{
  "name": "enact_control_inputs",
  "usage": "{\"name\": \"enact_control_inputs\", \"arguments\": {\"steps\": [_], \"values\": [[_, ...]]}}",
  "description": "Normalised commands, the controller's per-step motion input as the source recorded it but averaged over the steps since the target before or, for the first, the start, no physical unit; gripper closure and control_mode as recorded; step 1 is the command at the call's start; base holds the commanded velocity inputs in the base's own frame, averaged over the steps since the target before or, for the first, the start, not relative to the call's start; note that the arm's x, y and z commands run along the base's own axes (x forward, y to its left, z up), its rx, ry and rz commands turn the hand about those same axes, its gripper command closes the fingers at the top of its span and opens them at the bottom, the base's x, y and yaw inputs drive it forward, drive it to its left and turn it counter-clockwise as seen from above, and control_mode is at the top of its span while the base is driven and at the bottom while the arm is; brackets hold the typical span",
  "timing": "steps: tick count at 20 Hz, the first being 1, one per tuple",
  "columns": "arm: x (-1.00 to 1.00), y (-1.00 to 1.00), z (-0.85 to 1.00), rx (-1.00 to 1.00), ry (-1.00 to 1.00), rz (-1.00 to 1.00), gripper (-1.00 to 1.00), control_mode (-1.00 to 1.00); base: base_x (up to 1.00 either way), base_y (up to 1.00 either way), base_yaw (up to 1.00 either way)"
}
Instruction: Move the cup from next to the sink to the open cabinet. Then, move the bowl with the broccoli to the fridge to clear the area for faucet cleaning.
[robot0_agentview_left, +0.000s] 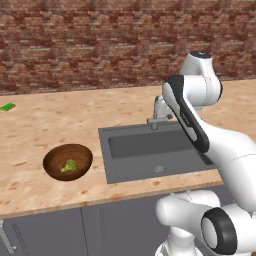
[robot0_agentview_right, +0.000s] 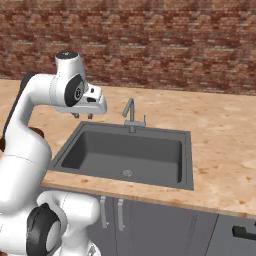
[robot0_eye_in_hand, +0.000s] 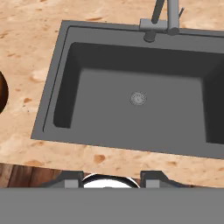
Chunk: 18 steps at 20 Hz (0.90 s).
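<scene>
The dark brown wooden bowl (robot0_agentview_left: 67, 161) sits on the counter left of the sink (robot0_agentview_left: 155, 150), with the light-green broccoli (robot0_agentview_left: 69, 166) inside it. The bowl's rim (robot0_eye_in_hand: 1, 92) also peeks in at the left edge of the hand view. The silver faucet (robot0_agentview_left: 159, 112) stands behind the basin (robot0_agentview_right: 130, 155), and in the hand view the faucet (robot0_eye_in_hand: 162, 22) is at the top. My gripper (robot0_agentview_right: 82, 116) hovers above the sink's left side, pointing down. It is open, and nothing lies between its tips (robot0_eye_in_hand: 112, 180). The cup, the open cabinet and the fridge are out of view.
A flat bright-green piece (robot0_agentview_left: 7, 106) lies far left on the wooden counter (robot0_agentview_left: 50, 125). A brick wall (robot0_agentview_left: 100, 45) runs behind. Grey cupboard doors with handles (robot0_agentview_right: 102, 210) sit under the counter. My own arm (robot0_agentview_left: 190, 120) crosses in front of the sink's right side.
</scene>
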Motion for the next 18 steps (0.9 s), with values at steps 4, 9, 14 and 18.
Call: {"name": "enact_control_inputs", "arguments": {"steps": [4, 9, 14, 18], "values": [[-0.25, 0.00, 0.00, 0.00, -0.03, 0.00, -1.00, -1.00, 0.00, 0.00, 0.00], [-0.17, 0.00, -0.02, 0.00, 0.00, 0.00, -1.00, 1.00, -0.13, 0.00, 0.00], [0.00, 0.00, 0.00, 0.00, 0.00, 0.00, -1.00, 1.00, -0.25, 0.49, 0.00], [0.00, 0.00, 0.00, 0.00, 0.00, 0.00, -1.00, 1.00, 0.07, 1.00, 0.00]]}}
